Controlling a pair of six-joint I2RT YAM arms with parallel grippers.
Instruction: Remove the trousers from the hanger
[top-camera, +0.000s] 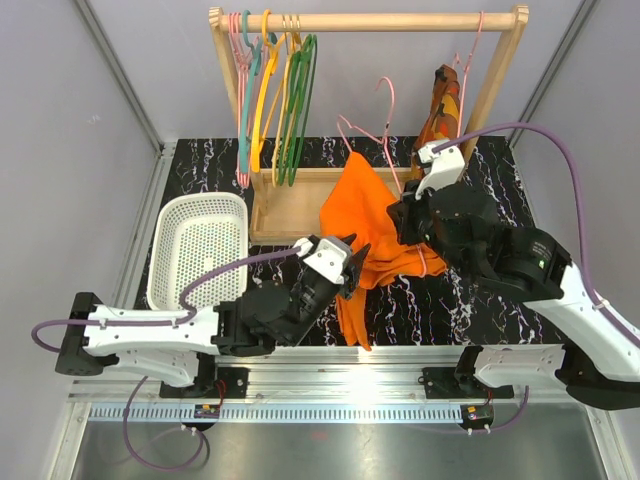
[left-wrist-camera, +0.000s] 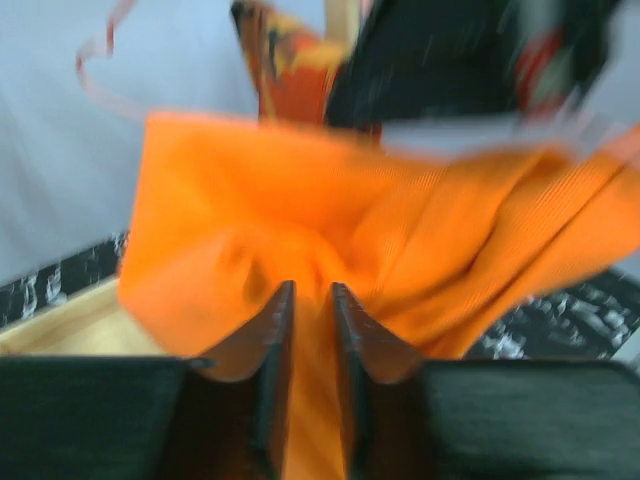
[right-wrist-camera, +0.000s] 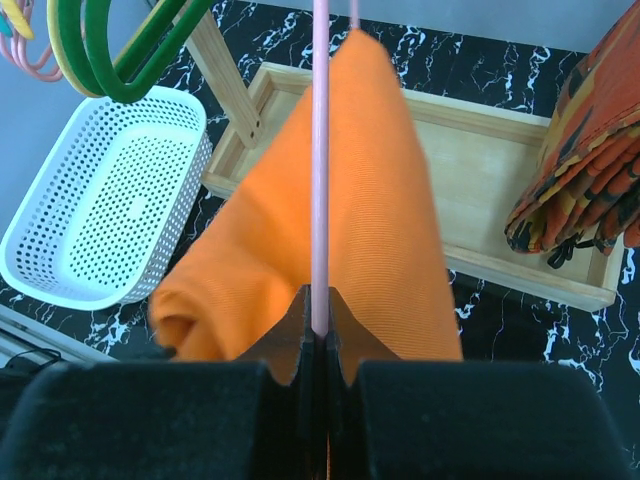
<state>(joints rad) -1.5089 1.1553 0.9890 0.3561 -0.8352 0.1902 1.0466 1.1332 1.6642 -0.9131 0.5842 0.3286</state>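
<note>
The bright orange trousers (top-camera: 365, 215) hang draped over the pink wire hanger (top-camera: 389, 108), which is held off the rail above the table in front of the wooden rack. One end hangs down above the black marble table. My right gripper (top-camera: 408, 215) is shut on the hanger's straight pink wire (right-wrist-camera: 320, 150), with the trousers (right-wrist-camera: 385, 200) draped just behind it; its jaws (right-wrist-camera: 320, 300) pinch the wire. My left gripper (top-camera: 353, 258) is at the trousers' lower left fold. In the blurred left wrist view its fingers (left-wrist-camera: 283, 310) stand close together with orange cloth (left-wrist-camera: 300, 200) between them.
A white perforated basket (top-camera: 200, 245) sits on the table at left, also in the right wrist view (right-wrist-camera: 100, 220). The wooden rack (top-camera: 370, 20) holds several coloured hangers (top-camera: 270, 100) and an orange-brown patterned garment (top-camera: 440, 110). Its wooden base tray (top-camera: 285, 205) lies behind the trousers.
</note>
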